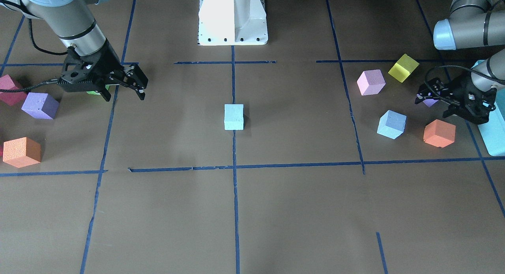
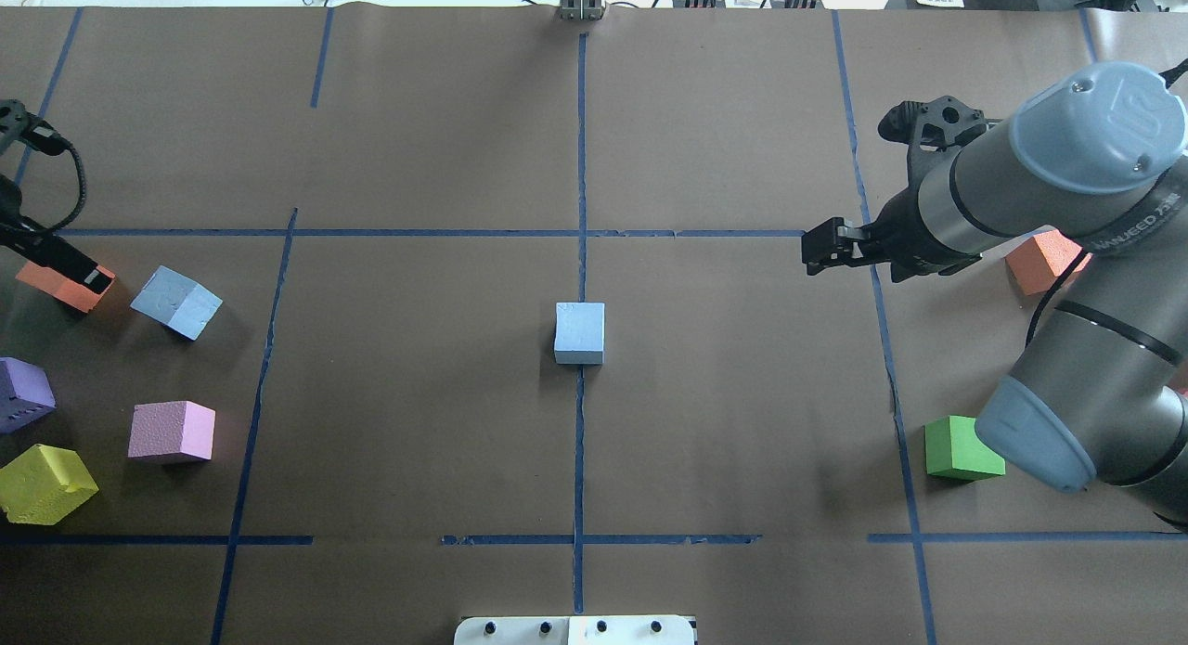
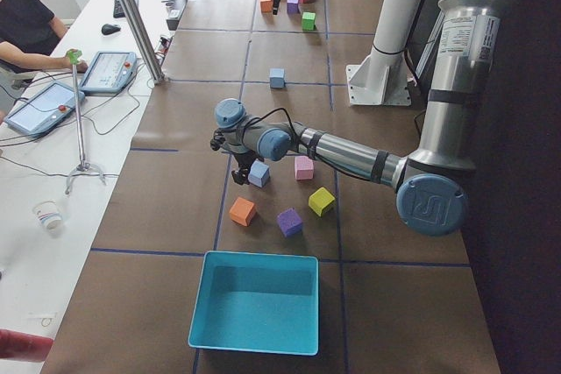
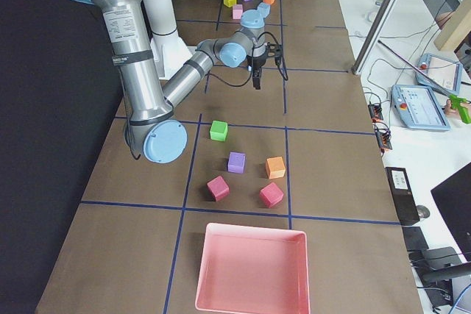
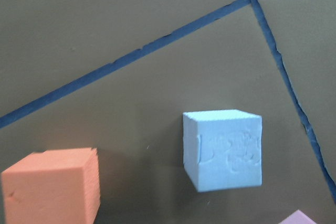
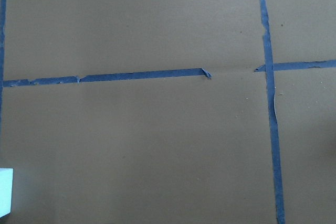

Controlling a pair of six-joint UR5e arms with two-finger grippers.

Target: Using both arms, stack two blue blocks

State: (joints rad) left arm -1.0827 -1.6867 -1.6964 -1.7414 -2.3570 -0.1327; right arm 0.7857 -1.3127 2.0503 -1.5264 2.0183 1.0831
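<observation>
One pale blue block (image 1: 234, 117) (image 2: 579, 332) sits alone at the table's centre, on a tape line. The second blue block (image 1: 391, 124) (image 2: 176, 302) lies tilted among coloured cubes on my left side and shows in the left wrist view (image 5: 223, 149). My left gripper (image 1: 433, 105) is open and empty, hovering beside and above that block. It also shows in the exterior left view (image 3: 237, 159). My right gripper (image 1: 124, 95) (image 2: 821, 253) is open and empty, hanging above bare table well to the side of the centre block.
Orange (image 1: 439, 133), pink (image 1: 371, 82) and yellow (image 1: 403, 67) cubes surround the left block, next to a turquoise box (image 1: 495, 136). Green (image 2: 961, 448), purple (image 1: 39, 105), orange (image 1: 21, 151) and red (image 1: 10, 88) cubes lie on the right side. The white pedestal (image 1: 232, 17) stands behind the centre.
</observation>
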